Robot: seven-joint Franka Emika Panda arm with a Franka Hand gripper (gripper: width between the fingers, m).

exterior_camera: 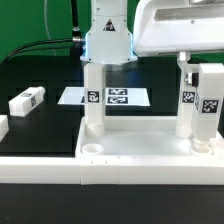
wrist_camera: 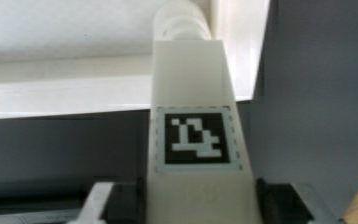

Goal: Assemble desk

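Note:
The white desk tabletop (exterior_camera: pixel 135 150) lies flat in the front of the exterior view. Two square legs (exterior_camera: pixel 187 100) (exterior_camera: pixel 210 108) with tags stand upright at its left and right rear. My gripper (exterior_camera: pixel 93 72) is shut on a third leg (exterior_camera: pixel 93 108), which it holds upright at the tabletop's right side. In the wrist view this leg (wrist_camera: pixel 194 110) fills the middle, showing its tag, between my gripper's (wrist_camera: pixel 190 212) fingers (wrist_camera: pixel 101 205). A fourth leg (exterior_camera: pixel 27 100) lies loose on the black table at the exterior view's left.
The marker board (exterior_camera: pixel 125 97) lies flat behind the tabletop, left of the held leg. A white bar (exterior_camera: pixel 110 182) runs along the front. Another white piece (exterior_camera: pixel 3 128) shows at the left edge. A large white object (exterior_camera: pixel 185 25) hangs at the upper right.

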